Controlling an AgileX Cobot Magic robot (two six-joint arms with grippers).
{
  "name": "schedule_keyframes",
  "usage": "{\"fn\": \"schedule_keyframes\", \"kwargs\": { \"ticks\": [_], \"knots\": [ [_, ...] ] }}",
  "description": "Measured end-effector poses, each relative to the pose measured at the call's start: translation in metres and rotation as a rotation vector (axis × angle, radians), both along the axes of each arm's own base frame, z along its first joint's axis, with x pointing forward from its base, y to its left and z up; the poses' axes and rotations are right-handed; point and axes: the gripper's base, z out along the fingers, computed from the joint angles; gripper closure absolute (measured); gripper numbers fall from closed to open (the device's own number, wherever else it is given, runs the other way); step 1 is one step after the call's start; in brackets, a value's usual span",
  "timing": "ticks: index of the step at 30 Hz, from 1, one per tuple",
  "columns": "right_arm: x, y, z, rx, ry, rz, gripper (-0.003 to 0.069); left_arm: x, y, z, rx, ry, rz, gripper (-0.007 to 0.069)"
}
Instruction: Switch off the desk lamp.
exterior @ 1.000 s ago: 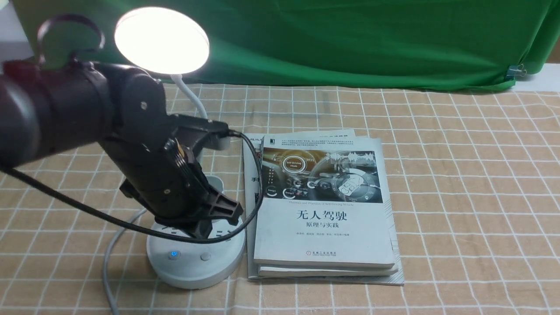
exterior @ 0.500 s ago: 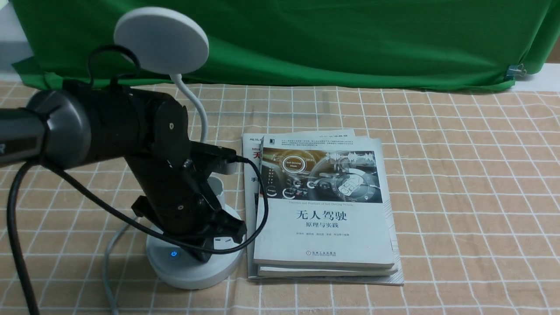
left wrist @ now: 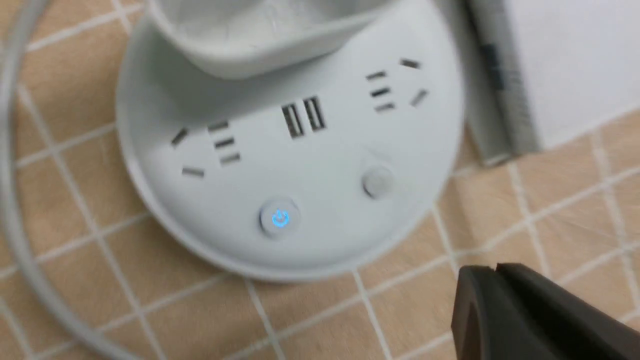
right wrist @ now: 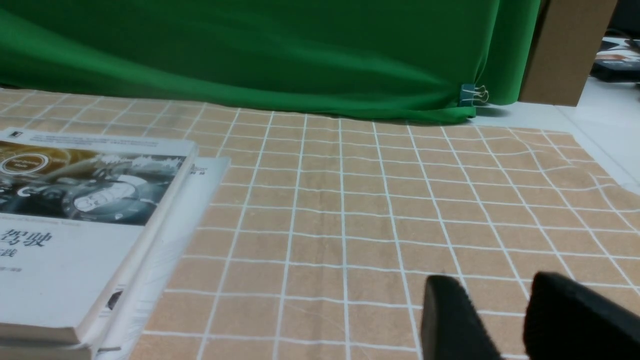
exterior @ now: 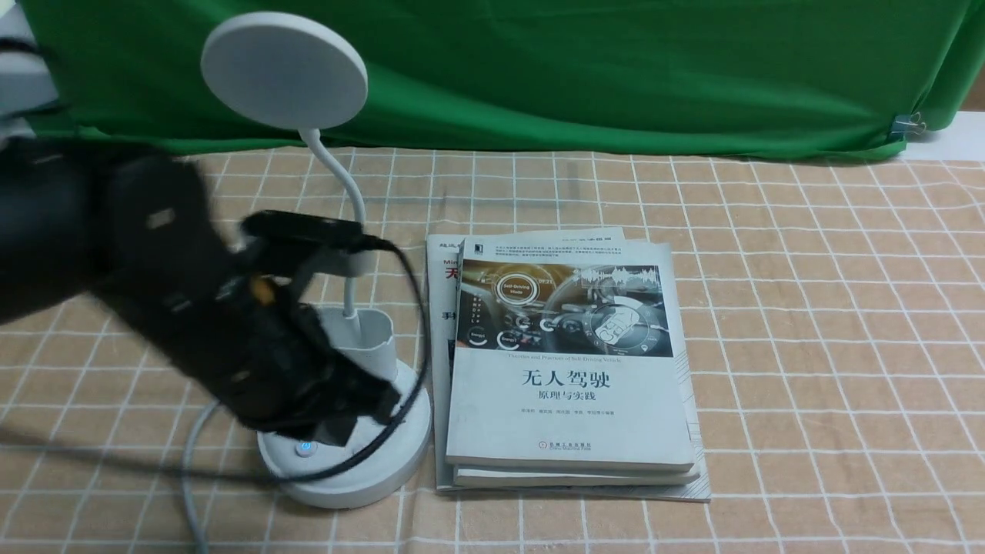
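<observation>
The white desk lamp stands at the left of the table. Its round disc head (exterior: 283,69) is dark, above a thin bent neck (exterior: 350,200), a small cup holder (exterior: 369,342) and a round base (exterior: 369,473). In the left wrist view the base (left wrist: 320,165) shows sockets, a blue-lit power button (left wrist: 280,219) and a plain grey button (left wrist: 377,181). My left gripper (exterior: 350,419) is blurred and hangs just over the base; its jaws are shut and empty (left wrist: 496,270), off the base rim. My right gripper (right wrist: 492,282) is open and empty over bare cloth.
A stack of books (exterior: 569,369) lies right beside the lamp base and also shows in the right wrist view (right wrist: 75,225). The lamp's white cable (exterior: 188,462) runs off the front left. A green backdrop (exterior: 616,69) hangs behind the checked tablecloth (exterior: 808,346).
The lamp head was lit one second ago and has been dark since half a second ago. My left gripper, then down on the base by the plain button, has drawn back to the left, blurred.
</observation>
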Motion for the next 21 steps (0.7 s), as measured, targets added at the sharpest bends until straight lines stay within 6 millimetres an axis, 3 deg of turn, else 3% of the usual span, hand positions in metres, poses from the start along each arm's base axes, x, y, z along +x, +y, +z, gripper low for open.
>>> {"fn": "schedule_keyframes", "kwargs": {
  "ticks": [5,11,17,21],
  "knots": [
    [0.0,0.0,0.0,0.0,0.0,0.0,0.0417,-0.05,0.024,0.012,-0.09,-0.23,0.043,0.0628],
    [0.0,0.0,0.0,0.0,0.0,0.0,0.0417,-0.102,0.052,0.001,-0.229,-0.541,0.129,0.0628],
    [0.0,0.0,0.0,0.0,0.0,0.0,0.0417,-0.13,0.069,-0.021,-0.308,-0.728,0.189,0.0628],
    [0.0,0.0,0.0,0.0,0.0,0.0,0.0417,-0.136,0.073,-0.028,-0.325,-0.779,0.203,0.0628]
  ]
}}
